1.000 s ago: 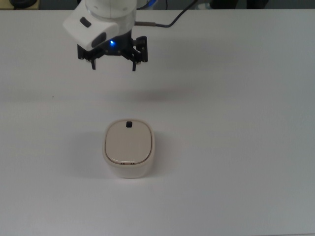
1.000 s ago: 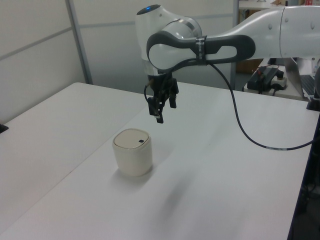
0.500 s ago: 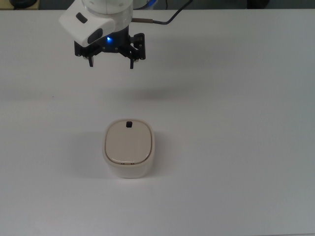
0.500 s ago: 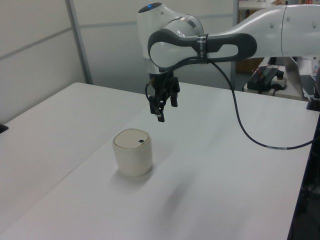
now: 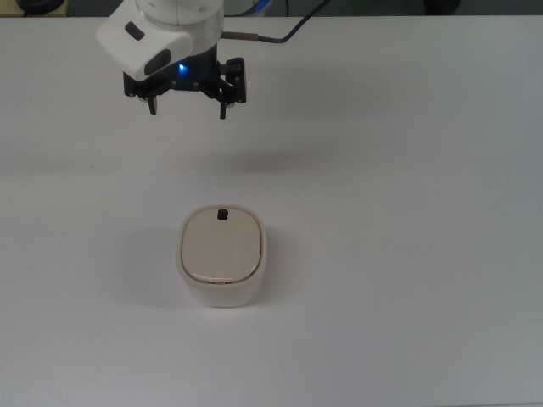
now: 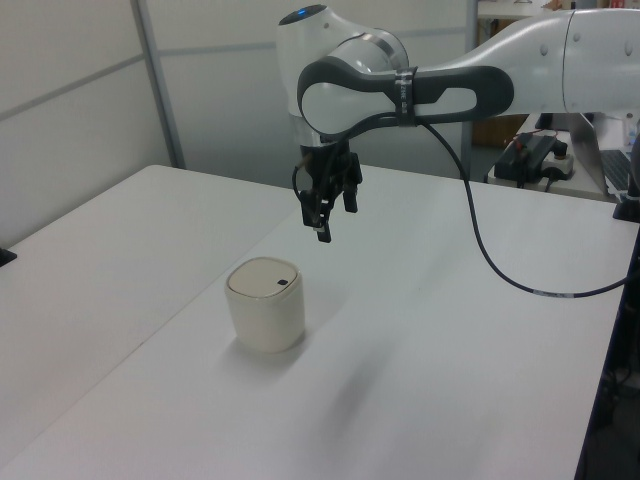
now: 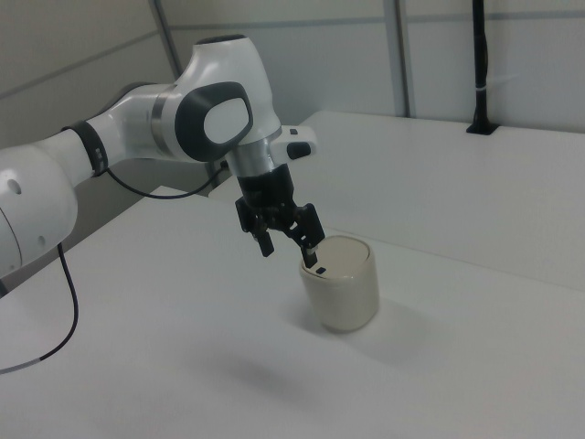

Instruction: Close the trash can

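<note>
The trash can [image 5: 221,256] sits mid-table with its lid [image 5: 220,245] flat on top, apparently already shut. That likely explains why the gripper [image 5: 187,109] hangs above and apart, fingers spread and empty.

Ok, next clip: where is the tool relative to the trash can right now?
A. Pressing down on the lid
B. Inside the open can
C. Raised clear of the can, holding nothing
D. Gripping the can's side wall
C. The tool hangs open and empty in the air, apart from the trash can, whose flat lid already lies shut.
</note>
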Robot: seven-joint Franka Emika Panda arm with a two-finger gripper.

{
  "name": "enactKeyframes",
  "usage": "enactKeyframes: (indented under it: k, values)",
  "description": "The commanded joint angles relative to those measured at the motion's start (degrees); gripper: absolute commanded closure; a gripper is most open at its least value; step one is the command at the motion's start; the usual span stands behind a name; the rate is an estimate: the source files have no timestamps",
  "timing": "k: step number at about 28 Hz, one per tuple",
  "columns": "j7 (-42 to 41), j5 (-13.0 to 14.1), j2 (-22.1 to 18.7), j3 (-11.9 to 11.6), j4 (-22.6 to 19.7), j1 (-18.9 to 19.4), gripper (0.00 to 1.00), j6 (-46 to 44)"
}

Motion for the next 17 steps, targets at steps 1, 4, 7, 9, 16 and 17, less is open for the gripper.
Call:
enactKeyframes:
  k: [1, 4, 7, 9, 16, 17]
  values:
    - [-0.8, 0.7, -0.9, -0.5, -0.7, -0.1, 0.0, -0.6]
    - [-0.8, 0.7, -0.9, -0.5, -0.7, -0.4, 0.0, -0.6]
    - [-0.9, 0.7, -0.9, -0.5, -0.7, -0.6, 0.0, -0.6]
    - [-1.0, 0.7, -0.9, -0.5, -0.7, -0.7, 0.0, -0.6]
    - [-0.8, 1.1, -1.0, -0.5, -0.7, -0.6, 0.0, -0.8]
    - [-0.8, 1.3, -1.0, -0.5, -0.7, -0.6, 0.0, -0.9]
